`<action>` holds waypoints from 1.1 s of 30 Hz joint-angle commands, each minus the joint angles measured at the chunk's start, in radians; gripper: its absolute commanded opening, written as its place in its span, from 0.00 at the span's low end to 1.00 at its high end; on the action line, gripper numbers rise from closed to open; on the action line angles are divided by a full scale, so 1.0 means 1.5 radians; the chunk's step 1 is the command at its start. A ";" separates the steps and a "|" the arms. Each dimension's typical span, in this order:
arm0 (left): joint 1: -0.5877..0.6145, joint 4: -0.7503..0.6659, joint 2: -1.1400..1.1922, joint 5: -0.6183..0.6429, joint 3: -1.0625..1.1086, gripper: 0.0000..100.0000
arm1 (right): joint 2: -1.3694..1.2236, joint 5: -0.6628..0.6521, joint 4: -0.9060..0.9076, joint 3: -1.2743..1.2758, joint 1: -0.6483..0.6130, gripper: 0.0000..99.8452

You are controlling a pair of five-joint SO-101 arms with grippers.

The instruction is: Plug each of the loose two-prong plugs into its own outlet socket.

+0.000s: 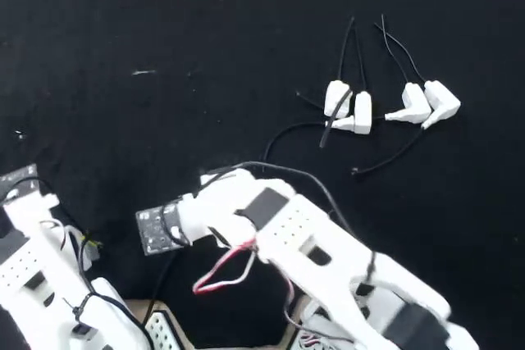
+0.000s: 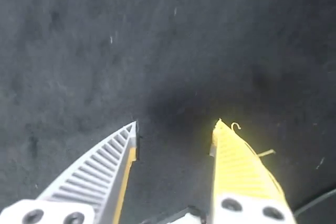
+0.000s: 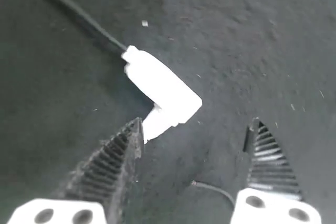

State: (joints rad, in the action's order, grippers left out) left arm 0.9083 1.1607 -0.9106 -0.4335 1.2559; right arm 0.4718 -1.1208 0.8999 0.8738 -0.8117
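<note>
A white angled two-prong plug (image 3: 163, 95) lies on the black cloth with its black cord (image 3: 68, 9) running away from it. My right gripper (image 3: 197, 123) is open just over it; the plug's short end sits below one dark finger (image 3: 113, 166). My left gripper (image 2: 176, 123) is open above bare cloth, nothing between its fingers. In the high view, several white plug and socket pieces (image 1: 358, 114) with black cords lie at the far right, two of them side by side (image 1: 426, 104). The right arm (image 1: 295, 243) reaches across the near middle, and the left arm (image 1: 33, 268) is at the near left.
Black cloth (image 1: 164, 55) covers the whole table. A thin loose wire (image 3: 215, 190) lies near my right gripper. Red and white wires (image 1: 225, 272) hang under the right arm. A white ridged part (image 1: 164, 329) sits at the near edge.
</note>
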 commanded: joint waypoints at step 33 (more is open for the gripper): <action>0.108 0.004 -0.008 -0.114 0.033 0.23 | -0.228 0.304 0.189 -0.450 0.238 0.01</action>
State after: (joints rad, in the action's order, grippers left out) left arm 1.0971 1.1592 -0.9106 -0.5976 1.3295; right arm 0.0084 -0.8186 1.0825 0.3445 -0.5969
